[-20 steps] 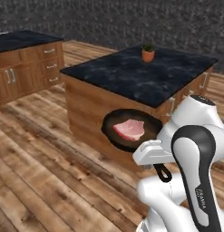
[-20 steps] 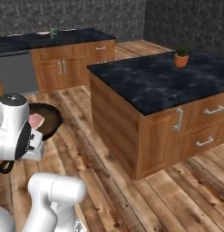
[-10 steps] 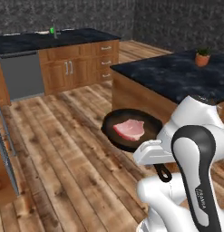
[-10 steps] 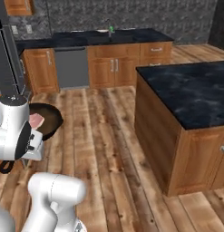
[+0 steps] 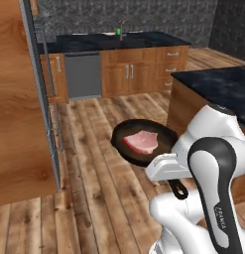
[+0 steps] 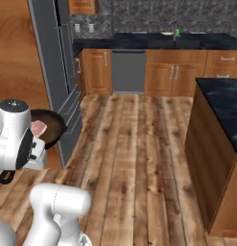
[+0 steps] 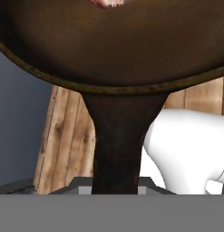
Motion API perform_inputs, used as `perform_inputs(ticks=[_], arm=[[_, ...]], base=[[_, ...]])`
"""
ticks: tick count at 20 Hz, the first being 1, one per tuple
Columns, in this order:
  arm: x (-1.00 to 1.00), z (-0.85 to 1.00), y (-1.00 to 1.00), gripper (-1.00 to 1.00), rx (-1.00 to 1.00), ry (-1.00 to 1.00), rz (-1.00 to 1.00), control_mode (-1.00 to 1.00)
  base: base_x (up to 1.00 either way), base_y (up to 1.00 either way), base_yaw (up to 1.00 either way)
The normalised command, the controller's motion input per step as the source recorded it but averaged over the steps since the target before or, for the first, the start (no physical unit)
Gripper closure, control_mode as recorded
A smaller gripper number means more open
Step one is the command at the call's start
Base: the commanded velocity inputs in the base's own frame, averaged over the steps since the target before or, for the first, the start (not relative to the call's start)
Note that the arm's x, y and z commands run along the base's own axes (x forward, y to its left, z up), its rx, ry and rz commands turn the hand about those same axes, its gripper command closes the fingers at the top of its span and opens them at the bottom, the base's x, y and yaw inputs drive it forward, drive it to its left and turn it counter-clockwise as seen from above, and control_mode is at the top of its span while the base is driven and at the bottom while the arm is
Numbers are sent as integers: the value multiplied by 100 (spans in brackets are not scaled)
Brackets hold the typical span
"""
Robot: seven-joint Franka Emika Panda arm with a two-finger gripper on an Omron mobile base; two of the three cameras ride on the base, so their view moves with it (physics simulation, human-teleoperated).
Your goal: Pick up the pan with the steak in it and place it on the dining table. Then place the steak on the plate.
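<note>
The claw [image 5: 169, 171] is closed tight on the handle of the pan [image 5: 143, 142], with the loop at the end sticking out past the claw, and it holds the pan up in the air over the wood floor [image 5: 96, 163]. From the hand camera, the dark handle runs straight up from the claw to the round pan bowl [image 7: 113, 41], so the grip looks lined up well. The steak [image 5: 142, 141] lies flat inside the pan, close to the middle, pink with a pale edge. The pan looks level, and that is the main thing to get right in this step: keep it flat so the meat does not slide to the rim or slip out. Moving slowly and smoothly should help, because the pan is heavy and held only by its short handle, so it could tip or twist in the claw. A tall grey fridge [image 6: 57, 72] and a big wood panel [image 5: 20, 99] stand close on one side, and a black-topped island [image 5: 218, 87] is close on the other, so the pan needs room on both sides. Far at the back is a long black counter [image 5: 119, 42] with a faucet [image 5: 121, 31]; that is the kitchen counter, not the dining table. The plate is not seen yet.
</note>
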Motion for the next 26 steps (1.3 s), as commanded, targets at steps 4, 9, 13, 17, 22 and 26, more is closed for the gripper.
perform_inputs(ticks=[4,9,13,17,22,26], arm=[[0,0,0,100,0,0,0,100],[0,0,0,100,0,0,0,100],[0,0,0,100,0,0,0,100],[0,0,0,100,0,0,0,100],[0,0,0,100,0,0,0,100],[0,0,0,100,0,0,0,100]], base=[[0,0,36],[-1,-6,9],[-5,-79,0],[-1,-84,0],[39,-32,1],[96,-4,0]])
